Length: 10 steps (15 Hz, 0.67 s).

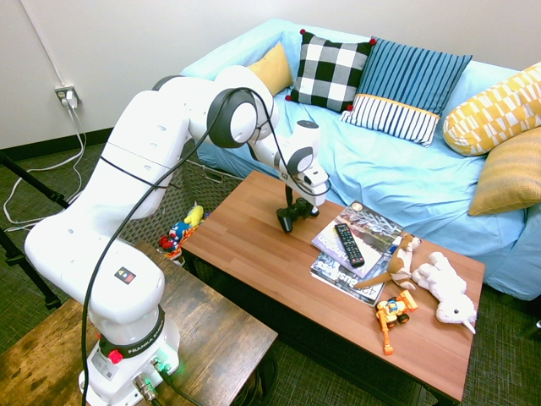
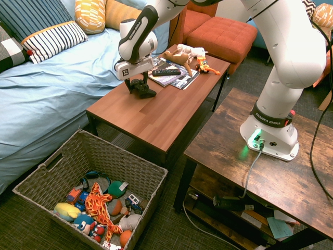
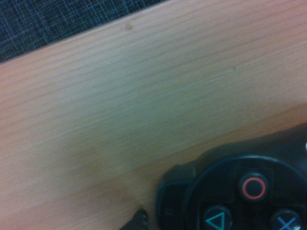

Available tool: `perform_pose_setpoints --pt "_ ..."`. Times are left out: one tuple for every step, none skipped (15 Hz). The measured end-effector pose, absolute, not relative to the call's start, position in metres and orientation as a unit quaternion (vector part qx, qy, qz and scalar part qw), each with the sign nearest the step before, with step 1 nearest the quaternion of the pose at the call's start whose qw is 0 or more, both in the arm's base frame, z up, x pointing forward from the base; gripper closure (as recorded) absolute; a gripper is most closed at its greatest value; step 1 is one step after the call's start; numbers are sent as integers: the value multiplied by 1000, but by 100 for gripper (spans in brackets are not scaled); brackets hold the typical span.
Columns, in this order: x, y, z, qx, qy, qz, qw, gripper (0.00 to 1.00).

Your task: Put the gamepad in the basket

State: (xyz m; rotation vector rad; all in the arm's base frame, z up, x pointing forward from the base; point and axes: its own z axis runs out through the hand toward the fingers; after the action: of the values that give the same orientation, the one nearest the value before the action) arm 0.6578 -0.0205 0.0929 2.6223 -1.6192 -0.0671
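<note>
The black gamepad (image 1: 286,222) (image 2: 145,91) lies on the wooden coffee table (image 1: 254,254) (image 2: 156,114), near the edge facing the sofa. My gripper (image 1: 292,211) (image 2: 137,83) reaches straight down onto it, open, with its fingers lowered beside the gamepad's body. Up close in the wrist view, the gamepad (image 3: 240,187) shows its coloured button symbols on the table top. The grey woven basket (image 2: 136,167) (image 1: 196,179) stands on the floor past the table's end and holds several toys.
On the table beyond the gamepad lie a black TV remote (image 1: 348,244) (image 2: 166,72) on magazines (image 1: 372,227), plush animals (image 1: 446,288) and a yellow toy digger (image 1: 394,313). The blue sofa (image 1: 397,169) with cushions runs along one side. A darker wooden side table (image 2: 270,172) stands close by.
</note>
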Motion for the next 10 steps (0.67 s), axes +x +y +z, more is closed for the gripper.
perform_pose_setpoints --pt "658 -20 93 849 -528 -24 27 100" --pt "657 -20 92 847 -530 -25 24 100" --pt "657 -20 92 846 -532 -27 22 100" --pt "657 -21 92 845 -533 -29 19 100" --pt "657 -21 92 845 -533 -30 16 100" --pt "656 -23 92 846 -532 -32 13 100" --pt "656 -24 92 847 -531 -33 10 100" --pt "656 -25 93 849 -528 -33 8 100" --pt "655 -25 96 851 -525 -31 4 100" --pt "655 -25 103 853 -522 -28 0 100"
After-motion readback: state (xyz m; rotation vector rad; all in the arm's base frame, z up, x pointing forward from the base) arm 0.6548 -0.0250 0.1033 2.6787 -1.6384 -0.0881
